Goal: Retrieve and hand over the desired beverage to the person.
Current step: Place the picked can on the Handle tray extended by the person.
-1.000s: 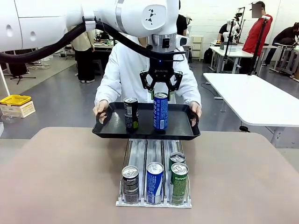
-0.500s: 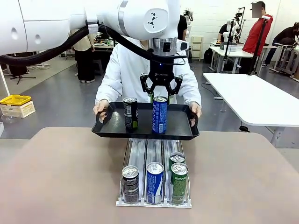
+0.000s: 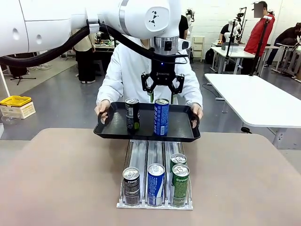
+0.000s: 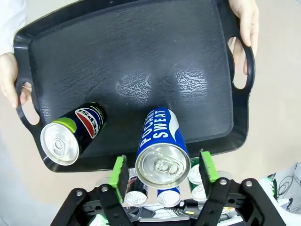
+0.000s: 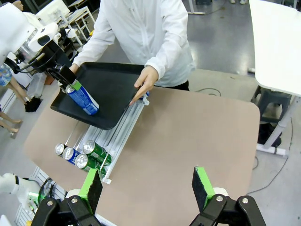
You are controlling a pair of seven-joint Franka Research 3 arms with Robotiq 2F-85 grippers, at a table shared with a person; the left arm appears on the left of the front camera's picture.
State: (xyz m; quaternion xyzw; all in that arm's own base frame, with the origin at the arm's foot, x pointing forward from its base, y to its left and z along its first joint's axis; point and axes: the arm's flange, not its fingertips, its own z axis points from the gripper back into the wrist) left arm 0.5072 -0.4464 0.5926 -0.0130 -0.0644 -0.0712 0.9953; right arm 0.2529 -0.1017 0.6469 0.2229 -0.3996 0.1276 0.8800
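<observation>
Your left end effector (image 4: 163,172) is hanging with jaws parted around the tall blue aluminium can (image 3: 161,117), pads clear. That can is standing on the black plastic tray (image 3: 180,130) the person (image 3: 126,70) is holding at twelve o'clock. Your right end effector (image 5: 148,187) is gaping, gripping nothing.

The person (image 3: 141,70) in a white jacket holds a black tray (image 3: 181,128) by both handles over the desk's (image 3: 61,179) far edge. On it stand a dark can (image 3: 132,114) and a blue can (image 3: 161,117). The left hand (image 3: 162,92) hangs just above the blue can, fingers spread to either side of its top.

Chunky glossy white left robot arm (image 3: 94,19) with a thick black cable looped under it, black two-finger left gripper (image 3: 162,92) with bright green pads (image 4: 119,172), person (image 3: 136,70) wore a white hooded zip jacket
</observation>
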